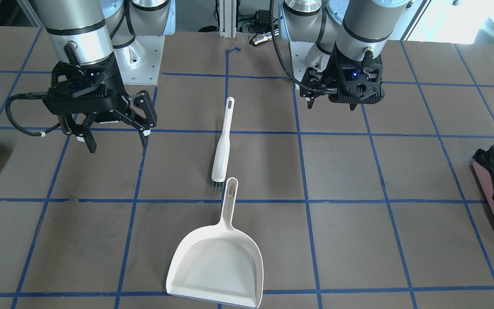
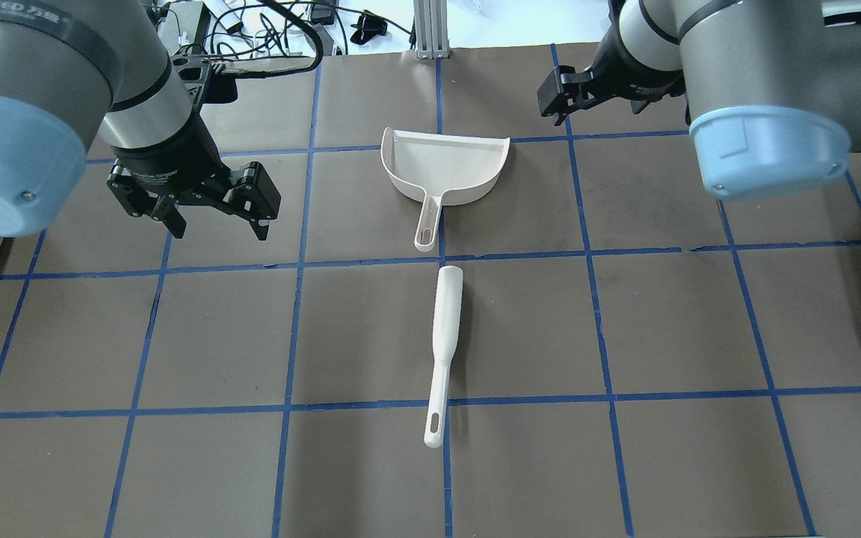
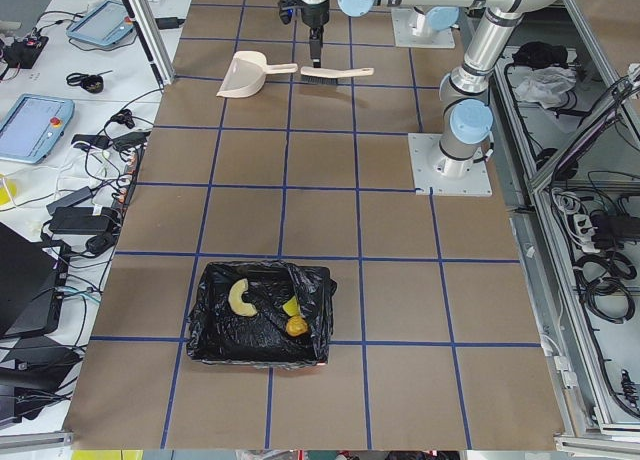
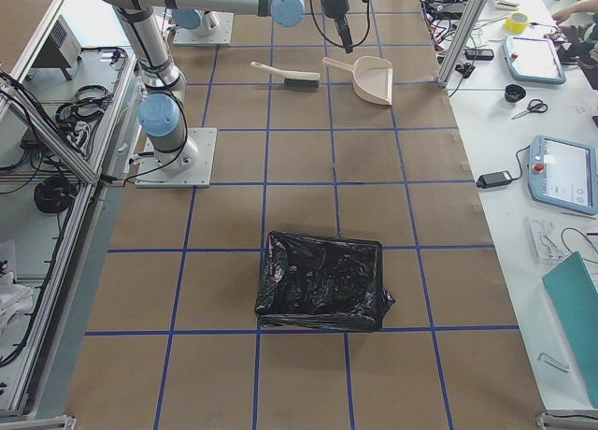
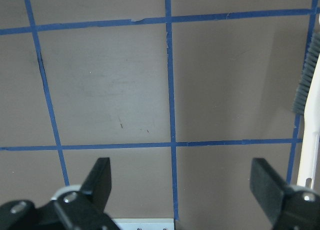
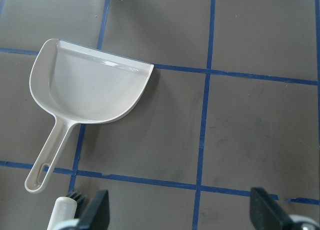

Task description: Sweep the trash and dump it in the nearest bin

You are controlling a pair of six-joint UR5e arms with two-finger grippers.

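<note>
Trash (image 3: pixel 240 298) lies in bin (image 3: pixel 196 330) at table's (image 2: pixel 625 448) left edge, well apart from left fingers (image 2: pixel 260 224) and right fingers (image 1: pixel 88 143), both spread, empty, by dustpan (image 2: pixel 445 164) and brush (image 2: pixel 445 314); left ones nearer.

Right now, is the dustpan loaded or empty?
Empty. The dustpan lies flat, its scoop bare in the front-facing and right wrist views; no scraps show inside.

Overhead and front views face each other, sharing the dustpan (image 2: pixel 445 166); side views look lengthwise, distant; wrist views close, downward.
</note>
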